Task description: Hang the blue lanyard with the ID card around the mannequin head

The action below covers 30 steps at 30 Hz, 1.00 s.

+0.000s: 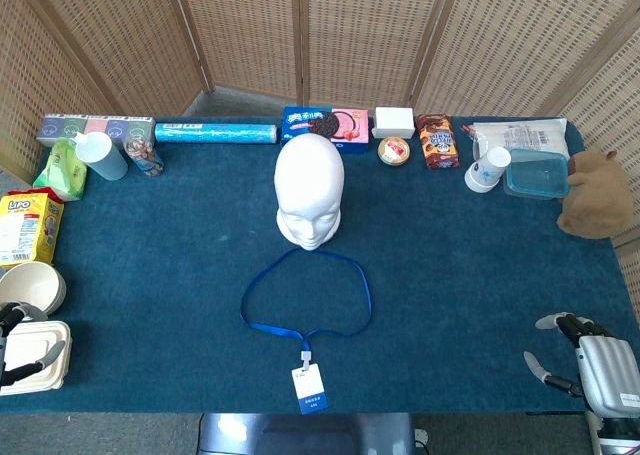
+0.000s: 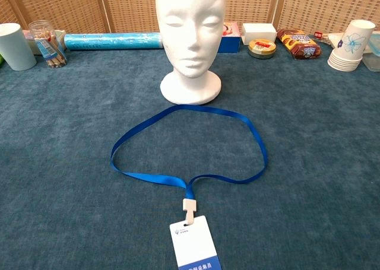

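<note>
The blue lanyard lies looped flat on the bench just before the mannequin head, its ID card nearest the robot. Both the left hand and right hand hover over the bench's near corners, fingers apart, holding nothing.

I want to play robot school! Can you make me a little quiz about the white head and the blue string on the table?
1. True or false: the blue lanyard already hangs around the mannequin head.
2. What is clipped to the lanyard's near end? A) a key B) an ID card C) a cup
3. Fill in: the mannequin head stands ____ on the table, face toward the robot.

Key:
1. False. The lanyard lies flat in a loop in front of the head.
2. B
3. upright

Bonus fact: the left hand and the right hand are both at the table's near corners, away from the lanyard.
</note>
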### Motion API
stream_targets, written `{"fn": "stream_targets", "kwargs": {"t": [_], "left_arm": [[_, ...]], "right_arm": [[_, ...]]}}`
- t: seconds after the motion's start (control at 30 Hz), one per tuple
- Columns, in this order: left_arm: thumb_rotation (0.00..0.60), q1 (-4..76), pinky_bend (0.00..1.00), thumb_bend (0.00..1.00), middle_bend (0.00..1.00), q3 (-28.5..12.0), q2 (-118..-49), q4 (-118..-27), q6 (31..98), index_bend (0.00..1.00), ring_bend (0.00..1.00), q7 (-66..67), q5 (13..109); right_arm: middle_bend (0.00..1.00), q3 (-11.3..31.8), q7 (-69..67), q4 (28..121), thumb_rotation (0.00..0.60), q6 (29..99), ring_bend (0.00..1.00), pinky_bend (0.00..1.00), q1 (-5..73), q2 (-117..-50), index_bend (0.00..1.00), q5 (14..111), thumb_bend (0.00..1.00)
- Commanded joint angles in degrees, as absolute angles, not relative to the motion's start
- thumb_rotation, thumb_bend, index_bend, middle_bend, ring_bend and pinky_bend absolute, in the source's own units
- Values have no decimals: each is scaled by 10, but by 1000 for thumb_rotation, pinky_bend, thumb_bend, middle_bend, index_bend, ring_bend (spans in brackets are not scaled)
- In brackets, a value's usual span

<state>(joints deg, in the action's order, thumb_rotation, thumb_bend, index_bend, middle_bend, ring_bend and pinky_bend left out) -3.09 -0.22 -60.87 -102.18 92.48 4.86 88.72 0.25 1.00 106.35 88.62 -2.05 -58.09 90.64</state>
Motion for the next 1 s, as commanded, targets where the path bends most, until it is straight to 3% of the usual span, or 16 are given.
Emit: {"fn": "stream_targets", "kwargs": {"t": [0.03, 0.4, 0.53, 0.7, 0.8, 1.0], "left_arm": [[504, -26, 296, 202, 440, -2, -611, -1023, 916, 460, 367, 49, 885], [506, -26, 297, 202, 440, -1, -600, -1035, 915, 460, 369, 54, 888], [507, -22, 296, 202, 439, -2, -599, -1038, 908, 460, 369, 53, 887], [507, -12, 296, 202, 440, 0, -594, -1035, 895, 460, 369, 71, 895], [506, -6, 296, 202, 440, -3, -595, -1034, 886, 460, 369, 73, 890], [506, 9, 297, 202, 440, -10, -601, -1029, 866, 460, 369, 76, 881]], "right_arm": [[420, 3, 13, 1066, 454, 882, 418, 420, -18, -580, 408, 905, 314], [424, 6, -8, 1061, 451, 877, 426, 422, -11, -581, 409, 907, 314], [444, 13, -8, 1067, 457, 871, 477, 445, -3, -583, 409, 903, 313], [477, 30, 39, 1092, 455, 860, 548, 553, 11, -591, 409, 883, 314], [527, 45, 74, 1117, 455, 851, 639, 650, 22, -602, 409, 857, 313], [711, 76, 181, 1164, 455, 822, 863, 900, 59, -640, 409, 795, 313]]}}
